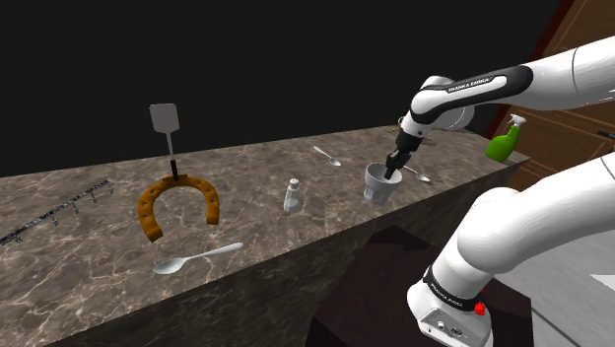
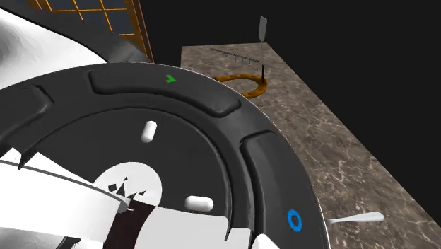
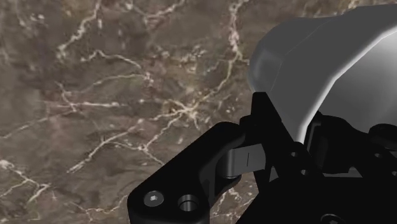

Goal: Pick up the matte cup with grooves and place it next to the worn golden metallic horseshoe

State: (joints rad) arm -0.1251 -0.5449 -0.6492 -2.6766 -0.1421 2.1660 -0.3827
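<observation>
The grey grooved cup (image 1: 378, 183) stands upright on the marble counter (image 1: 89, 256), toward the shoulder view's right end. My black gripper (image 1: 395, 170) comes down onto the cup's rim on the side nearer the arm and is shut on its wall. In the wrist view the cup (image 3: 318, 57) bulges pale grey just past the gripper (image 3: 272, 130), with a black finger (image 3: 264, 121) pressed against it. The worn golden horseshoe (image 1: 177, 202) lies flat far to the shoulder view's left, also visible as the horseshoe (image 2: 244, 83) at the counter's far end.
A spatula (image 1: 165, 123) stands upright behind the horseshoe. A spoon (image 1: 197, 258) lies near the front edge, and a small shaker (image 1: 293, 195) stands between horseshoe and cup. Two spoons (image 1: 328, 155) lie near the cup. A green spray bottle (image 1: 505, 141) stands at the right end.
</observation>
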